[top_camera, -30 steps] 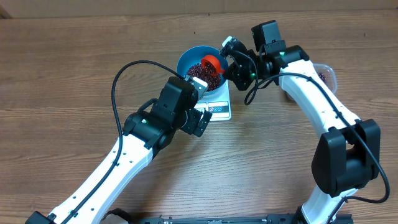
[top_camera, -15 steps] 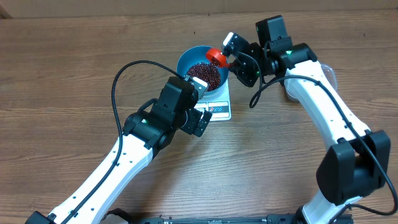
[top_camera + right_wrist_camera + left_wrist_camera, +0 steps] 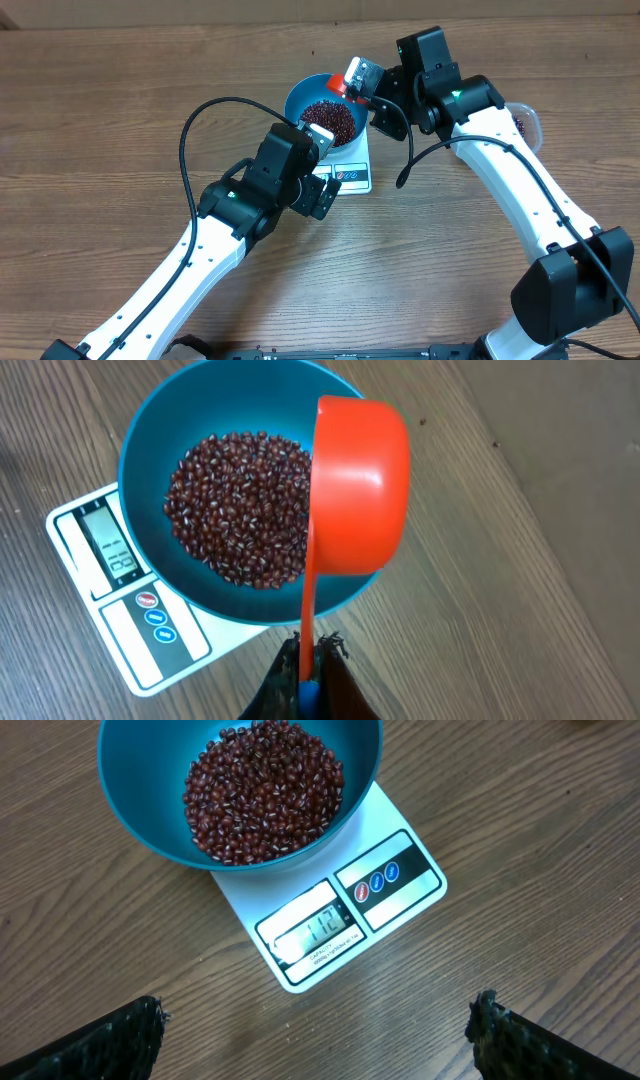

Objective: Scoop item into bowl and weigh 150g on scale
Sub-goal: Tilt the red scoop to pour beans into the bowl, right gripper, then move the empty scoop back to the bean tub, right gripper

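**Scoop tipped at the bowl's rim**

The right tool (image 3: 305, 672) pinches the handle of a red scoop (image 3: 360, 480), which is turned sideways. Seen from overhead, it is at the blue bowl's (image 3: 294, 101) 1 o'clock rim. Beans (image 3: 262, 790) partly cover the bottom of the bowl, which sits on the scale (image 3: 400, 880). The left tool (image 3: 318, 1025) hangs spread at the scale's 7 o'clock.

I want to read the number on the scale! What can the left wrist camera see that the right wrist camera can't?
Only the left wrist view shows the display on the white scale clearly enough to read; it seems to say 112. It also shows the left gripper open, fingers at the bottom corners. Only the right wrist view shows the orange-red scoop tipped over the rim of the blue bowl, its handle pinched in the right gripper. Both show the bowl of beans sitting on the scale, on the wooden table.
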Motion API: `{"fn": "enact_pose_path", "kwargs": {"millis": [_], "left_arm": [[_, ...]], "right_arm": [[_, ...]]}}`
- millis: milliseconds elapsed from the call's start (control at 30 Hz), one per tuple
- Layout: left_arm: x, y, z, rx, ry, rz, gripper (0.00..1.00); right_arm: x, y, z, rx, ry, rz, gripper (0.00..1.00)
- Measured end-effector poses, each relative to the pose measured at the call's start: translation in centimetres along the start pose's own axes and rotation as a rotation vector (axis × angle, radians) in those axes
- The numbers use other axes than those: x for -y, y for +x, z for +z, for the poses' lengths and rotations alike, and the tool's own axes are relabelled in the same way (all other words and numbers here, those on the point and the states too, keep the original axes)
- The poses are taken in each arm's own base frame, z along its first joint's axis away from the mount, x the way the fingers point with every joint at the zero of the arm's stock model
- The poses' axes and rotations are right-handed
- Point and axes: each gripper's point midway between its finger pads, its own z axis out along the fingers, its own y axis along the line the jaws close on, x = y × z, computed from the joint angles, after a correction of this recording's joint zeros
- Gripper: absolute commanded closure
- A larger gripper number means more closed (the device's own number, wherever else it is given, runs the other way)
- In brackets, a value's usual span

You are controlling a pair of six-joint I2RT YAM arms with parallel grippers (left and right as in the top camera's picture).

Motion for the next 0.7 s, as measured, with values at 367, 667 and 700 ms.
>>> {"fn": "enact_pose_path", "kwargs": {"millis": [367,667,700], "left_arm": [[0.0,0.0,0.0,0.0,0.0,0.0,0.01],[0.0,0.0,0.0,0.0,0.0,0.0,0.0],[0.0,0.0,0.0,0.0,0.0,0.0,0.0]], "right_arm": [[0.6,-0.3,-3.7,0.023,0.046,0.314,0.96],[2.8,9.6,-7.3,-0.169,0.055,0.816,0.96],[2.6,10.4,-7.6,-0.19,0.042,0.848,0.96]]}}
